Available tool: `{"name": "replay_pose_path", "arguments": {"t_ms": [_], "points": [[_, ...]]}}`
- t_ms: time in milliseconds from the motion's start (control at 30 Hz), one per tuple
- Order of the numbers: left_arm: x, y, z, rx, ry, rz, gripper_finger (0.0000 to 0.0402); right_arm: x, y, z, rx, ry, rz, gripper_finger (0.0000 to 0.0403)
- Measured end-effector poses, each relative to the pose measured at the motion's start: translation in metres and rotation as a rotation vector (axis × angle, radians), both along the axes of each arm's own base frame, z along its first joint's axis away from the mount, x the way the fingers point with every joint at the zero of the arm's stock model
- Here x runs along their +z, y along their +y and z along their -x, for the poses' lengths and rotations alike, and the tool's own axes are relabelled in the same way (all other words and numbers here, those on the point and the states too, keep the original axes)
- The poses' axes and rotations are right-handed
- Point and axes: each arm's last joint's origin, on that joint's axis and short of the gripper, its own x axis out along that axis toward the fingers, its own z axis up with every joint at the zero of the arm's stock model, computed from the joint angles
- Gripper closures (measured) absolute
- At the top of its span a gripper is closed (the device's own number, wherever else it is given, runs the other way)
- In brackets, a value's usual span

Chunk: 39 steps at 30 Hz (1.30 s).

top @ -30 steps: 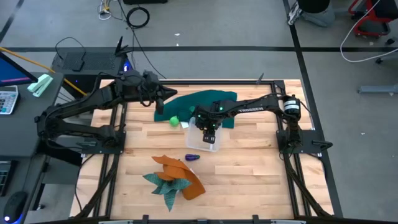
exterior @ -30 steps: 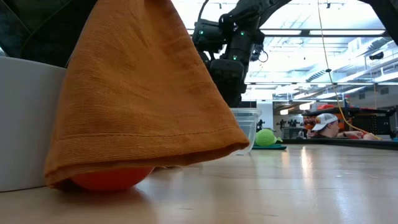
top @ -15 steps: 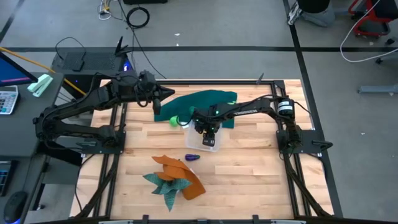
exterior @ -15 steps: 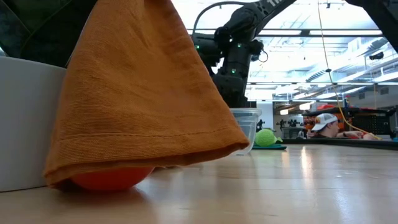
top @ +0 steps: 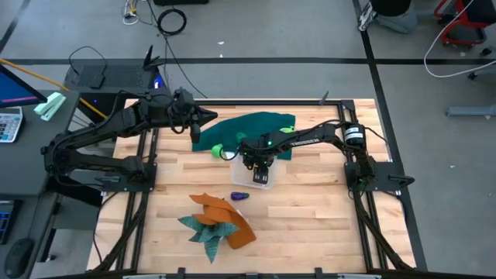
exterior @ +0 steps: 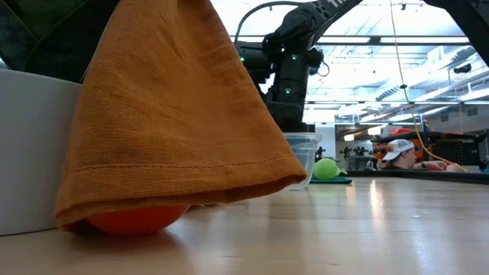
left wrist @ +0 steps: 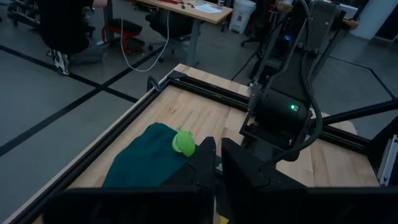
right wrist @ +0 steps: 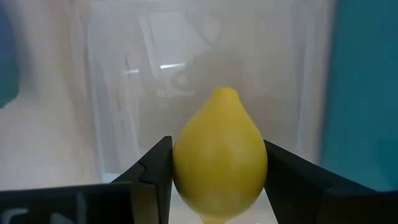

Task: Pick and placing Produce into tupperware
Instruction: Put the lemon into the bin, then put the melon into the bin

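orange cloth (exterior: 168,114) blocks low view; red toy (exterior: 137,219), perhaps, beneath

Table (top: 310,225): pale wood planks, slight sheen. Tupperware (right wrist: 124,81): clear smooth plastic. Lemon (right wrist: 219,155): smooth, semi-gloss. Orange cloth (exterior: 168,107): matt ribbed weave w/ stitched hem.

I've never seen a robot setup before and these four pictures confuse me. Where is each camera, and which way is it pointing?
High view: overhead, looking straight down on the table and both arms.
Low view: at tabletop height, looking across past an orange cloth; the right arm descends over the tupperware.
Left wrist view: on the waiting left arm, jaws shut, facing the green fruit.
Right wrist view: on the right arm, jaws gripping a yellow lemon inside the tub.
Shared: the high view, low view and left wrist view all show the green fruit.
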Motion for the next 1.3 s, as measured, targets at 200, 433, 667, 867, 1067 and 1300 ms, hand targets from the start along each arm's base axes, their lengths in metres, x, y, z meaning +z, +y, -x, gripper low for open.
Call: {"name": "replay_pose_path", "arguments": {"t_ms": [200,433,667,867,1067,1300], "points": [[0.0,0.0,0.0,0.0,0.002,0.001,0.0377,0.0,0.001,0.001,-0.002,0.007,0.002,0.0243],[-0.001,0.0,0.0,0.0,0.015,0.006,0.0371,0.0,0.001,0.001,-0.032,0.012,-0.006,0.0225],[-0.001,0.0,0.0,0.0,0.014,0.006,0.0368,0.004,0.001,0.005,-0.043,0.036,-0.006,0.0191],[-0.001,0.0,0.0,0.0,0.013,0.005,0.0373,0.014,0.001,0.008,-0.053,0.026,-0.005,0.0169],[-0.001,0.0,0.0,0.0,0.015,0.006,0.0364,0.03,0.001,0.008,-0.067,0.001,-0.006,0.016],[-0.002,0.0,0.001,0.0,0.02,0.007,0.0367,0.059,0.002,0.016,-0.095,-0.033,-0.008,0.0162]]}}
